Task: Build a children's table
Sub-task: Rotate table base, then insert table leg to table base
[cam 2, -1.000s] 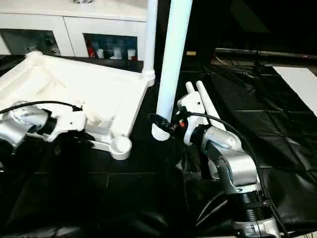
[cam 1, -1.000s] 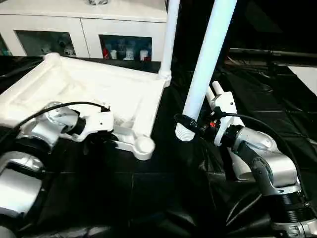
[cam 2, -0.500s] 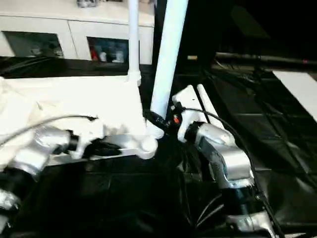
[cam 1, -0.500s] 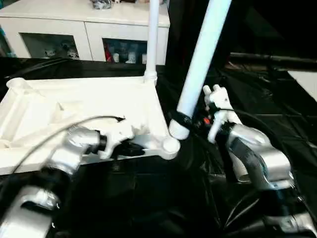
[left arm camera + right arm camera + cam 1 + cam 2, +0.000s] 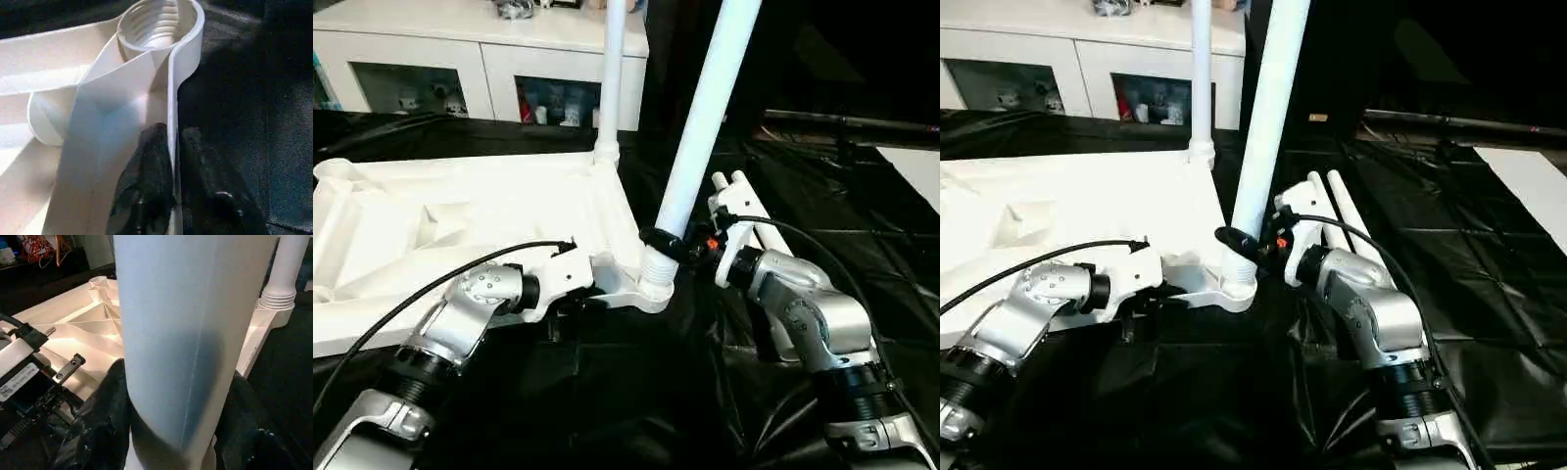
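The right tool (image 5: 664, 245) clamps leg 2 (image 5: 705, 117) at the near corner socket (image 5: 653, 291); the left tool (image 5: 173, 196) pinches the tabletop (image 5: 460, 220) rim. 1 leg (image 5: 613, 69) stands fitted; 2 spare legs (image 5: 754, 211) remain.

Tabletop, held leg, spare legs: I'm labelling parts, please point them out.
tabletop (image 5: 460, 211), left eye view, ribbed underside.
held leg (image 5: 700, 132), left eye view, mid shaft.
spare legs (image 5: 1340, 201), right eye view, lying tube.

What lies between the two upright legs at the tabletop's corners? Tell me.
The tabletop's right edge runs between the mounted far leg and the leg held by the right hand; seen in the left eye view.
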Tool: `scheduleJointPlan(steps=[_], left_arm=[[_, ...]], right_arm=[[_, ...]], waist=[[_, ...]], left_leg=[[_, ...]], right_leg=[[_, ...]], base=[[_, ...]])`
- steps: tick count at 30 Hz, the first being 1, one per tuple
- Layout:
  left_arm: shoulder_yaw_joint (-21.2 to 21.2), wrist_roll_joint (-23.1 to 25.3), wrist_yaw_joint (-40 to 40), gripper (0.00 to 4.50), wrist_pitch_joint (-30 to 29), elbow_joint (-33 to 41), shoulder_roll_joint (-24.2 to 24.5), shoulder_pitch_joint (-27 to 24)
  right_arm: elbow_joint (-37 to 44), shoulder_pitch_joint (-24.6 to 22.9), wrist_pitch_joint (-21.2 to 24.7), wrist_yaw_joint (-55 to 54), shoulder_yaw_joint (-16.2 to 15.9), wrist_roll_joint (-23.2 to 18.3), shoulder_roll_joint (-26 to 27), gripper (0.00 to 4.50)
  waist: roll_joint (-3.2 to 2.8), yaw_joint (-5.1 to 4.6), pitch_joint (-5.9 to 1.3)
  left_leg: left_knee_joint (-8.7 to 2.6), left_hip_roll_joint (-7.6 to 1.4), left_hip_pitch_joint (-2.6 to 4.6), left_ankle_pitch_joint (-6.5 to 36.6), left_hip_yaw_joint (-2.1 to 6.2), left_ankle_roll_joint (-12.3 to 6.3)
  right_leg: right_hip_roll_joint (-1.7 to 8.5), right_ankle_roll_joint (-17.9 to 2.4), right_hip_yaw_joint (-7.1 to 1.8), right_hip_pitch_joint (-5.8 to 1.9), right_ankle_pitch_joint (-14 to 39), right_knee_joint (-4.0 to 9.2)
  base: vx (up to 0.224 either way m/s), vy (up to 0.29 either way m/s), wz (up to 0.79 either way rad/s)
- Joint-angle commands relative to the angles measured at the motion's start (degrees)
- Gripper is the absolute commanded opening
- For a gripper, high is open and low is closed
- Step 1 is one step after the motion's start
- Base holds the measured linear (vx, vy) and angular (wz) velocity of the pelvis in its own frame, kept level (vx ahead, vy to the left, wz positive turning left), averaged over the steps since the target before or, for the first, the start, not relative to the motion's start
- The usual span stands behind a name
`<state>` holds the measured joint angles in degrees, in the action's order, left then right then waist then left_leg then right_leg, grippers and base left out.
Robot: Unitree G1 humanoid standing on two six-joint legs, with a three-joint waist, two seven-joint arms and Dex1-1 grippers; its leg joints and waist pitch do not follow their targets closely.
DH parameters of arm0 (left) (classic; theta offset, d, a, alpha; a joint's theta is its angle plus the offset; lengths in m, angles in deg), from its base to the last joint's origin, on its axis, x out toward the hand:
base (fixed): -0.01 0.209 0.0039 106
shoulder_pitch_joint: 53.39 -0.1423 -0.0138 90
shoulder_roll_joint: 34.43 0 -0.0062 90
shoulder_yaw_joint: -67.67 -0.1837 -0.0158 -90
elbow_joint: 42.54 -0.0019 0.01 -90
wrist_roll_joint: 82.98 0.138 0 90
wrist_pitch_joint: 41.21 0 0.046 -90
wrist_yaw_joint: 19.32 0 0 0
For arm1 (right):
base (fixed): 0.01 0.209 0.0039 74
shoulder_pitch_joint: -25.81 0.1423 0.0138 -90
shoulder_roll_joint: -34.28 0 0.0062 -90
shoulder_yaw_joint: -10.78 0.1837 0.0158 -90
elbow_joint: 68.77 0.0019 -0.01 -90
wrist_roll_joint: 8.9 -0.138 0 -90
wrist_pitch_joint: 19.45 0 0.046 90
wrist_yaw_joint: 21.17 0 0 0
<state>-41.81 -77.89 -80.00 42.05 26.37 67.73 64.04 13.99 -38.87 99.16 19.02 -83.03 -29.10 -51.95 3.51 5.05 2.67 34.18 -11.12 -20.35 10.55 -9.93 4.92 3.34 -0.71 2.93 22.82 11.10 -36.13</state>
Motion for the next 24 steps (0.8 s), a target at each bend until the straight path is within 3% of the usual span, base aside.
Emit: scheduleJointPlan(steps=[1, 3, 4, 7, 8, 11, 17, 18, 24], left_arm=[[-0.54, 0.61, -0.23, 0.88, -1.99, -0.95, 0.40, -0.17], [-0.35, 0.29, -1.41, 0.90, -4.18, -0.18, 0.66, 0.29], [-0.33, 0.27, -1.43, 0.61, -4.28, -0.17, 0.66, 0.33], [-0.06, -0.46, -1.93, 0.40, -5.60, -0.22, 0.64, 0.74], [-0.39, -1.27, -3.70, 0.40, -8.19, 0.51, 1.25, 0.71], [-0.51, -1.68, -4.49, 0.04, -10.37, 1.25, 1.51, 0.53], [-0.68, -1.46, -4.44, 0.00, -12.07, 1.96, 1.50, 0.66], [-0.83, -1.26, -4.45, 0.00, -11.55, 2.20, 1.52, 0.53], [-0.77, -1.24, -3.67, 0.00, -10.98, 2.77, 1.51, 0.28]], right_arm=[[-0.23, 1.41, -0.35, 0.14, 0.49, -0.50, -0.46, 1.86], [-0.63, 1.67, -0.48, 0.25, 0.51, -0.56, -0.47, 1.86], [-0.65, 1.68, -0.49, 0.26, 0.50, -0.56, -0.47, 1.86], [-1.05, 1.81, -0.83, 0.67, 0.30, -0.39, -0.51, 1.86], [-2.33, 2.01, -1.55, 1.79, -0.44, 0.21, -0.69, 1.86], [-4.11, 2.36, -2.53, 2.50, -0.91, 0.80, -0.61, 1.86], [-11.36, 4.59, -5.34, 3.53, -1.95, 2.51, 0.49, 1.86], [-13.28, 5.27, -5.66, 4.11, -2.66, 3.18, 0.52, 1.86], [-14.35, 5.86, -4.89, 5.56, -3.94, 3.60, 0.10, 1.86]], waist=[[-0.33, -0.08, -3.05], [-0.49, -0.11, -3.02], [-0.72, -0.12, -2.97], [-0.61, -0.24, -2.97], [-0.85, -0.27, -2.98], [-0.85, -0.58, -3.07], [-0.92, -1.03, -3.29], [-0.65, -1.06, -3.28], [-0.46, -1.18, -3.05]], left_leg=[[-4.43, -2.01, 0.44, 12.61, 0.63, 1.14], [-4.43, -1.99, 0.52, 13.06, 0.61, 1.30], [-4.49, -2.00, 0.57, 13.57, 0.66, 1.45], [-4.51, -1.94, 0.52, 14.07, 0.73, 1.55], [-4.49, -1.94, 0.50, 14.05, 0.76, 1.60], [-4.44, -1.95, 0.43, 13.50, 0.73, 1.60], [-4.18, -1.86, 0.36, 11.28, 0.53, 1.10], [-4.17, -1.88, 0.23, 11.07, 0.52, 0.84], [-4.32, -2.00, 0.31, 11.98, 0.57, 0.49]], right_leg=[[4.57, -7.52, -2.86, -2.09, 17.43, 5.04], [4.59, -7.74, -2.86, -2.05, 17.85, 5.11], [4.55, -7.76, -2.86, -2.01, 18.27, 5.19], [4.63, -7.59, -2.84, -2.09, 19.45, 5.29], [4.61, -7.61, -2.85, -2.08, 19.34, 5.28], [4.52, -8.66, -2.81, -2.13, 17.15, 5.08], [4.35, -11.26, -2.78, -2.33, 11.19, 4.50], [4.38, -11.29, -2.79, -2.51, 11.10, 4.44], [4.48, -10.17, -2.82, -2.47, 14.27, 4.75]], base=[[0.000, 0.000, 0.00], [0.000, 0.000, 0.00], [0.000, 0.000, 0.00], [0.000, 0.000, 0.00], [0.000, 0.000, 0.00], [0.000, 0.000, 0.00], [0.000, 0.000, 0.00], [0.000, 0.000, 0.00], [0.000, 0.000, 0.00]])
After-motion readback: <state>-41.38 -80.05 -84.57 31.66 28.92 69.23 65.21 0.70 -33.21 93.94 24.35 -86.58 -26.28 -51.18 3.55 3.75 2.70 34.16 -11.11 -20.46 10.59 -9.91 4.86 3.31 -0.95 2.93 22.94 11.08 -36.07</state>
